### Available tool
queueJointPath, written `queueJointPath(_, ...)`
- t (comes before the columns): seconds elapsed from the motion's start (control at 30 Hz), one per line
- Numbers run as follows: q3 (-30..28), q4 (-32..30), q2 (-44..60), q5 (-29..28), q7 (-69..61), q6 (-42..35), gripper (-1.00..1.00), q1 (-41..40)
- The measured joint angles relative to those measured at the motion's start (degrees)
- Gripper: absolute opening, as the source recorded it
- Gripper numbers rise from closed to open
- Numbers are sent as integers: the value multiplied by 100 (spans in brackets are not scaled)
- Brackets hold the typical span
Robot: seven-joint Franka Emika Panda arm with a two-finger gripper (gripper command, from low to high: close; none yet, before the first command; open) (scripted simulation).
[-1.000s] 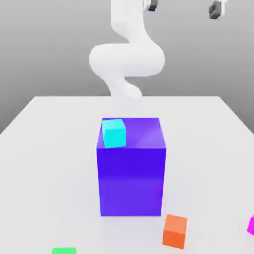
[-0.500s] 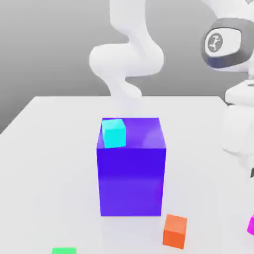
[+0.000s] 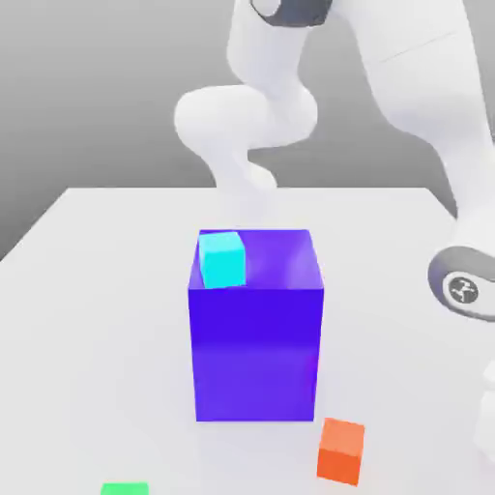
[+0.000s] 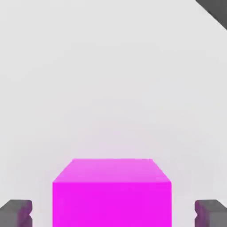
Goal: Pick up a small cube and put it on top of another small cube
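Observation:
The small magenta cube (image 4: 111, 191) shows at the bottom middle of the hand view and rests on the white table. My gripper (image 4: 113, 213) is open around it: one dark fingertip (image 4: 17, 213) stands on either side, and a gap separates each from the cube's faces. In the exterior view the white arm (image 3: 462, 290) reaches down at the exterior view's right edge. There it hides both the magenta cube and the fingers.
A tall purple-blue block (image 3: 255, 334) stands mid-table with a cyan small cube (image 3: 222, 259) on its top near one corner. An orange small cube (image 3: 340, 451) lies in front of the block. A green cube (image 3: 124, 489) peeks in at the front edge.
The arm has swung down along the exterior view's right side. Its wrist is now low, covering the spot where the magenta cube showed at the right edge.

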Motion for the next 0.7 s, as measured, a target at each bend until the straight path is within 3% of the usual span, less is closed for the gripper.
queueJointPath(0.13, 6, -3, -8, 11, -8, -5, -100, -1)
queueJointPath(0.3, 304, -204, -816, 574, -226, -584, -100, -418)
queueJointPath(0.7, -1267, -206, -1373, 1879, 1519, -943, -100, -1985)
